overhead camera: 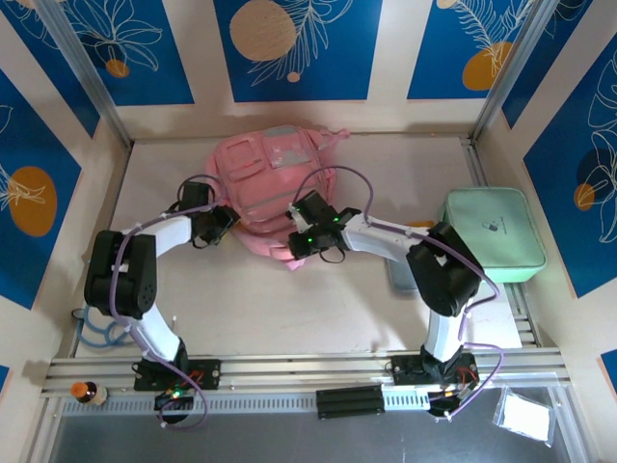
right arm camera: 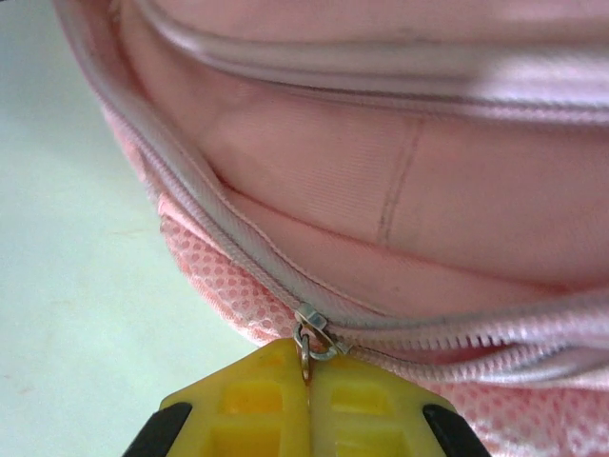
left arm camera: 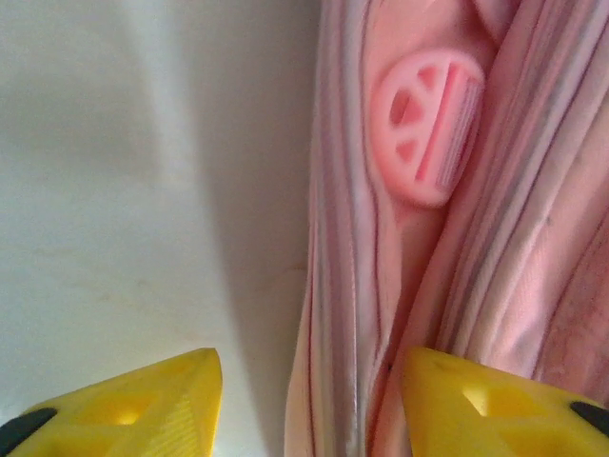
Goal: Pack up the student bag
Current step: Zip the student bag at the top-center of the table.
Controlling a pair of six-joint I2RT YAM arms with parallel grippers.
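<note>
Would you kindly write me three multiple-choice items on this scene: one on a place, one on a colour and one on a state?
1. Where on the table does the green case lie?
A. left side
B. right side
C. near middle

2. What colour are the fingers of the left pincer?
A. blue
B. red
C. yellow

3. How is the right pincer?
A. shut on the zip pull
B. wide open over bare table
C. shut on the case

Key:
1 B: the case lies right of the bag, apart from it.
2 C: both tips are yellow in the left wrist view.
3 A: its tips meet on the pull at the bag's zip.
</note>
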